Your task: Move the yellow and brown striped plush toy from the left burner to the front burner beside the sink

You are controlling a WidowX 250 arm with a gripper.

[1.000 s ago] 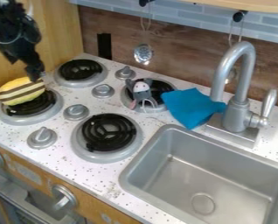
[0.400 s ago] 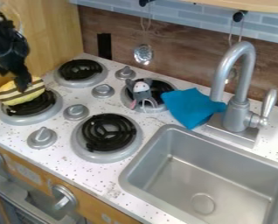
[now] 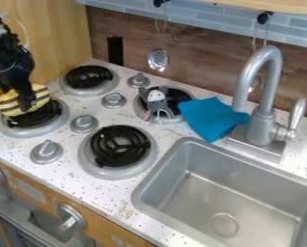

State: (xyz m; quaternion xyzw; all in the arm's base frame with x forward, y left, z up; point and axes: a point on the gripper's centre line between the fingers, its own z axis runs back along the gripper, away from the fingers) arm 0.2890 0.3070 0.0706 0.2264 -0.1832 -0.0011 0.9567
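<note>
The black gripper [image 3: 17, 96] hangs down at the left over a yellow plush toy [image 3: 40, 94] with brown and white stripes, its lower end against the toy and hiding part of it. The toy rests on the front left burner [image 3: 58, 125]. On the back right burner [image 3: 184, 95] sits a grey plush mouse [image 3: 156, 99]. A blue cloth [image 3: 211, 117] lies between that burner and the faucet [image 3: 264, 114], touching the faucet's base.
A bare burner [image 3: 119, 148] is at front centre and another [image 3: 87, 78] at the back left. Grey knobs [image 3: 84, 123] stand between the burners. The sink [image 3: 176, 159] is at the right, and a wooden wall [image 3: 62, 29] rises beside the arm.
The gripper has moved left and then down, from just right of the striped toy's top to over the toy's front. The striped toy, mouse and cloth keep their places.
</note>
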